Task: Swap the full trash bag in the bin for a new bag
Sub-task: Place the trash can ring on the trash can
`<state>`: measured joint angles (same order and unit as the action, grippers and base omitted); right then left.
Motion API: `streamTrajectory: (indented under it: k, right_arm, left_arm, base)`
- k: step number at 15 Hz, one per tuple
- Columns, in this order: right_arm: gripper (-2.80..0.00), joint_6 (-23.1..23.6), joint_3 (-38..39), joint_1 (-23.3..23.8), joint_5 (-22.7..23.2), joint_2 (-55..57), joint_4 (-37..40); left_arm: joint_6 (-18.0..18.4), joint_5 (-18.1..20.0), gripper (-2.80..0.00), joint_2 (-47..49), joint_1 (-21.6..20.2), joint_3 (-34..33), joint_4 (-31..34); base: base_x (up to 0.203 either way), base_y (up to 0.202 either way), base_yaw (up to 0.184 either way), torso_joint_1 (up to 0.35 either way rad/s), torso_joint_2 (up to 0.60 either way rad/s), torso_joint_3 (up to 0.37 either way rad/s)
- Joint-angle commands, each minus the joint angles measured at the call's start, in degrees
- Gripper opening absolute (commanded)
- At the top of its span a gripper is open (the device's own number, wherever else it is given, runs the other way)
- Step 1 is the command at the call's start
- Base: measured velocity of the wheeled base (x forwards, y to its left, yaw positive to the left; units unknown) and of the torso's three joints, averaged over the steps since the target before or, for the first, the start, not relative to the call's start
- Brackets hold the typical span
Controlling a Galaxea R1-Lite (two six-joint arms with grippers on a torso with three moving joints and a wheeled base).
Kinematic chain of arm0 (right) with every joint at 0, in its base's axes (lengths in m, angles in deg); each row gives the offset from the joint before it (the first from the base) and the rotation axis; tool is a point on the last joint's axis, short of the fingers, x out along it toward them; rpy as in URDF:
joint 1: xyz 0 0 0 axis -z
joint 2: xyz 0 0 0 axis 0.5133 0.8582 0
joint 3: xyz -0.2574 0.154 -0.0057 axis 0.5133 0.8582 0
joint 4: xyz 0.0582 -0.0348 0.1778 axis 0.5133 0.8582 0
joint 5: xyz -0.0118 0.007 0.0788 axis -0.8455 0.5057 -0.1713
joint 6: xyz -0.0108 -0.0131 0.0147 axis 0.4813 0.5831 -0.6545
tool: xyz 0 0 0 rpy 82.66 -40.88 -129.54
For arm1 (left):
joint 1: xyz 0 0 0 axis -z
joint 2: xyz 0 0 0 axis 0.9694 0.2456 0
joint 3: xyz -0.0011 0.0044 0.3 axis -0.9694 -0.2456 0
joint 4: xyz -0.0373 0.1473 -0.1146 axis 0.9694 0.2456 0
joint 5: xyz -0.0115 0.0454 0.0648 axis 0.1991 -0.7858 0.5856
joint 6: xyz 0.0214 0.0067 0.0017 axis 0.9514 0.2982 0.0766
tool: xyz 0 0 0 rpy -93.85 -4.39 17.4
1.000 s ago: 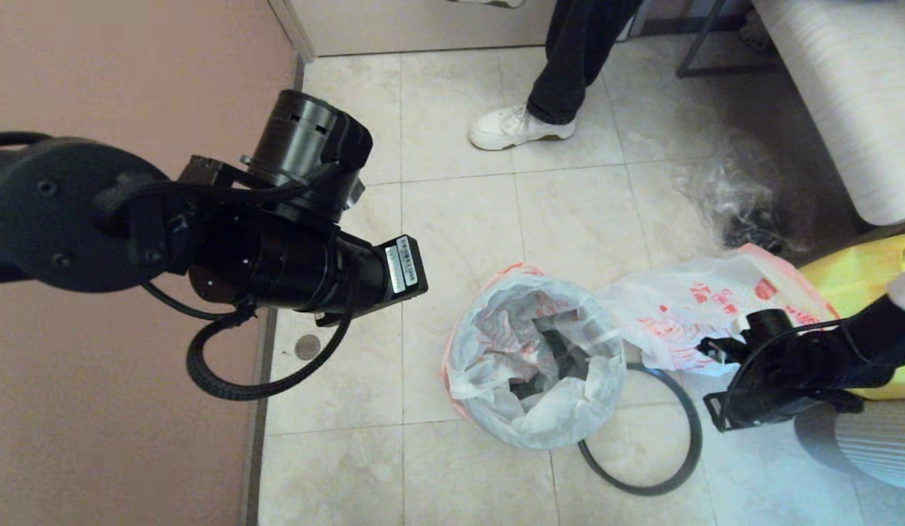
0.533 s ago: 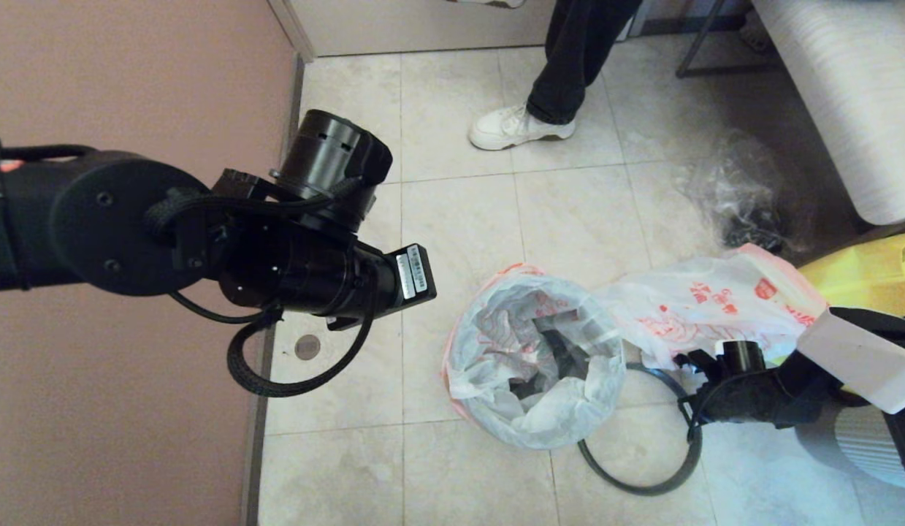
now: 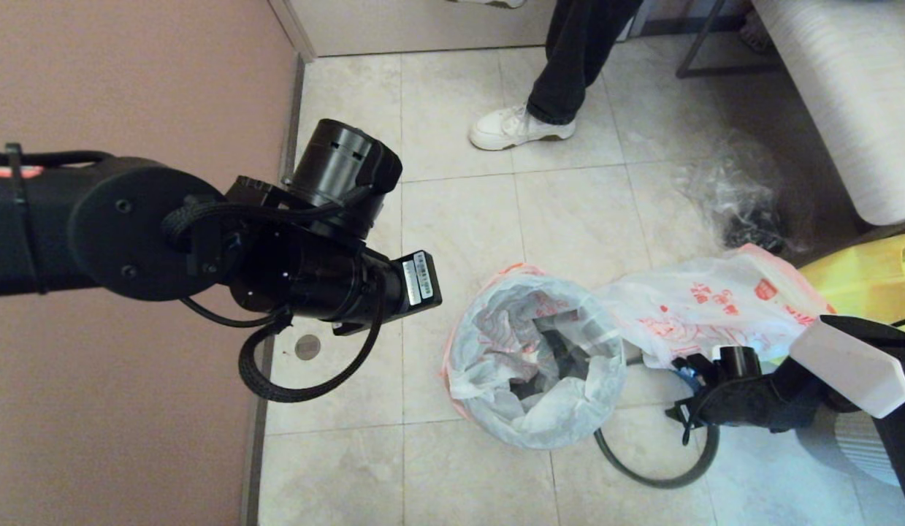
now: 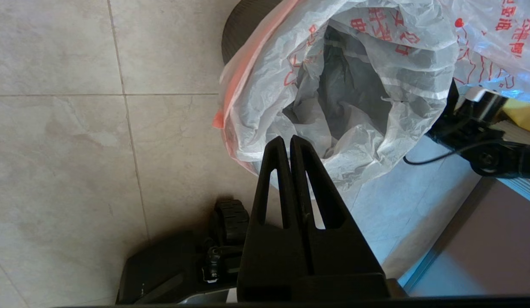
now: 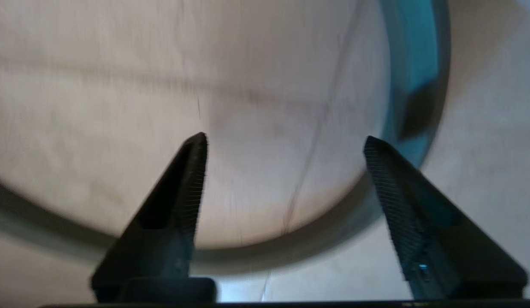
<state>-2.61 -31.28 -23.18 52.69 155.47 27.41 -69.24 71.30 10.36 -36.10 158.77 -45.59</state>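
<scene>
**While the ring lies loose, the bin liner is not yet clamped**

Bin (image 3: 496,431) sits mid-floor, new bag (image 3: 532,358) draped in it, mouth open. Full trash bag (image 3: 708,307) lies at its 2 o'clock, touching the rim. Dark ring (image 3: 660,478) is on the floor at the bin's 4 o'clock.

Right tool (image 3: 678,391) hovers low over the ring's near arc, jaws spread, holding nothing. Left tool (image 4: 288,143) is pressed shut and empty, above the bin's 9 o'clock side.

My read: straddle one thin section of ring squarely, close fully, lift level so it doesn't swing.

Right wrist view shows the ring (image 5: 290,252) passing between the fingertips (image 5: 196,147); the head view hides that. Only the head and left wrist views show both bags.
</scene>
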Motion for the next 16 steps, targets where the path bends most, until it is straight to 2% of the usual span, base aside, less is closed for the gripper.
streamTrajectory:
  k: [1,4,9,10,14,16]
  right_arm:
    - [0.00,0.11,2.52,0.03,0.22,-2.35,-0.18]
    - [0.00,-0.07,3.57,1.67,1.03,-4.18,-0.27]
    - [0.00,0.20,-4.50,3.82,0.53,0.70,-0.02]
    - [-2.80,0.33,-5.51,4.19,0.37,1.64,0.06]
    - [-2.80,0.41,-7.20,4.16,0.26,3.42,-0.01]
    - [-2.80,0.31,-7.58,4.07,-0.22,3.47,-0.10]
  left_arm:
    - [-0.23,-0.09,-2.80,0.08,0.13,0.01,0.11]
    - [-0.23,-0.09,-2.80,-0.27,0.22,0.01,0.11]
    - [-0.32,-0.35,-2.80,0.49,0.22,-0.08,0.03]
    - [-0.31,-0.35,-2.80,0.84,0.22,-0.04,0.03]
    - [-0.38,-0.70,-2.80,0.70,0.58,0.01,0.03]
    - [-0.48,-2.86,-2.80,-1.66,2.66,-0.41,0.03]
  base:
    - [0.000,0.000,0.000,0.000,0.00,0.000]
    - [0.000,0.000,0.000,0.000,0.00,0.000]
    - [0.000,0.000,0.000,0.000,0.00,0.000]
    - [0.000,0.000,0.000,0.000,0.00,0.000]
    - [0.000,0.000,0.000,0.000,0.00,0.000]
    - [0.000,0.000,0.000,0.000,0.00,0.000]
